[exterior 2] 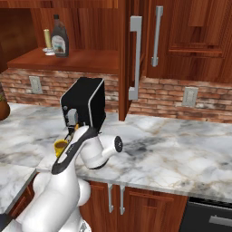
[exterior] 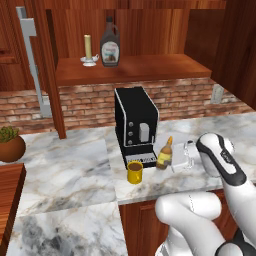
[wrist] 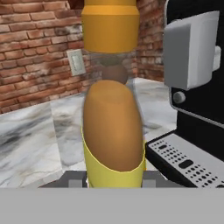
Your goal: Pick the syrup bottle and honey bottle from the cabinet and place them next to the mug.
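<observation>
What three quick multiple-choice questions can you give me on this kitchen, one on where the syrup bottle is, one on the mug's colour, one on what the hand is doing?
1. Where is the syrup bottle?
A. on the cabinet shelf
B. beside the mug
C. in the hand

2. What colour is the mug?
A. white
B. yellow
C. black

3. What is the hand doing?
A. hanging open above the mug
B. shut on the honey bottle
C. gripping the candle

Answers: 1 A, it stands by the candle on the shelf. 2 B, bright yellow before the coffee machine. 3 B, the hand view shows the bottle held close between the fingers.
</observation>
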